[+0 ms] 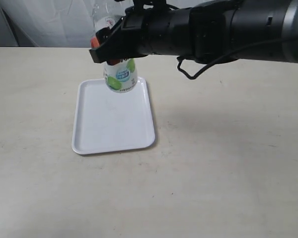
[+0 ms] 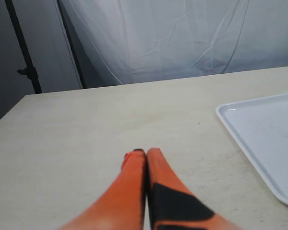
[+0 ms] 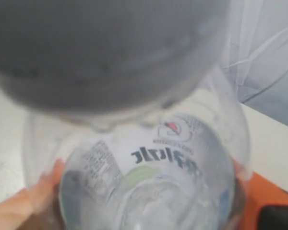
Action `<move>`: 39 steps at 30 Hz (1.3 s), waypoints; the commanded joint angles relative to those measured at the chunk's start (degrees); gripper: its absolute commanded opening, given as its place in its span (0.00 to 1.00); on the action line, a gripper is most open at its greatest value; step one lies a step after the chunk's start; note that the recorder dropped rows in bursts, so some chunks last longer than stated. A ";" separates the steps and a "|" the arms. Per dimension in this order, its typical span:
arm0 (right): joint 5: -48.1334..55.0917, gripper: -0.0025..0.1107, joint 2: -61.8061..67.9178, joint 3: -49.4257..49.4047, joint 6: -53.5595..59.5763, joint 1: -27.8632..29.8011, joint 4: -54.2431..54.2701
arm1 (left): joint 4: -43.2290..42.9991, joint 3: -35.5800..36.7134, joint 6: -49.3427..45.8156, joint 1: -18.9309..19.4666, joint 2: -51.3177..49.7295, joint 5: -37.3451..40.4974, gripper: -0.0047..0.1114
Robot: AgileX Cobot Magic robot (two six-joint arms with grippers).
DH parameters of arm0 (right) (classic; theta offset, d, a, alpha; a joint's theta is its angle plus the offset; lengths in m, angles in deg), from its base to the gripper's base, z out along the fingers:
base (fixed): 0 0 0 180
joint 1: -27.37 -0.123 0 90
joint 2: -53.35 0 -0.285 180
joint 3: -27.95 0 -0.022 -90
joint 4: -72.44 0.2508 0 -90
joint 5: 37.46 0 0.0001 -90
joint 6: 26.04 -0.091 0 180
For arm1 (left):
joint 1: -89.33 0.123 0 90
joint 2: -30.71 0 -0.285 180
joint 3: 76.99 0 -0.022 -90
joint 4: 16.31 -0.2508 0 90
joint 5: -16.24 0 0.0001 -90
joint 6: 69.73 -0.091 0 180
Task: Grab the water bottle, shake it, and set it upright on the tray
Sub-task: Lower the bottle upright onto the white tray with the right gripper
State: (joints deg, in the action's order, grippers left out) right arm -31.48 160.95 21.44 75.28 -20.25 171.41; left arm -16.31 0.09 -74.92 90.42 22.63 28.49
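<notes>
The water bottle (image 1: 120, 77) is clear, with a white-and-green label and a small blue patch. It is held nearly upright over the far end of the white tray (image 1: 114, 124). Whether its base touches the tray I cannot tell. My right gripper (image 1: 111, 47) reaches in from the right and is shut on the bottle's middle. In the right wrist view I look down the bottle (image 3: 149, 177) past its blurred cap, with orange fingers (image 3: 41, 191) on both sides of it. My left gripper (image 2: 146, 152) is shut on nothing, well above the table beside the tray (image 2: 264, 129).
The beige table (image 1: 228, 163) stretches round the tray. A white cloth backdrop (image 2: 182, 38) hangs behind the table's far edge, and a dark stand pole (image 2: 24, 48) rises at its far corner.
</notes>
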 commanded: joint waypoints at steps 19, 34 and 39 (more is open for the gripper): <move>9.15 0.01 14.64 6.24 2.62 0.30 0.97 | 0.00 0.13 0.14 -0.01 0.30 -0.53 0.04; 8.80 0.01 20.77 8.98 2.62 0.30 0.97 | 0.00 0.13 0.14 -0.01 0.30 -0.43 0.04; 8.97 0.01 20.74 8.98 2.62 0.30 0.97 | 0.00 0.13 0.14 -0.01 0.30 -0.43 0.04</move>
State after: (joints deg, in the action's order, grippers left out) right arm -22.95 181.46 30.20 77.77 -20.09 172.15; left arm -16.31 0.09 -74.92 90.42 22.63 28.49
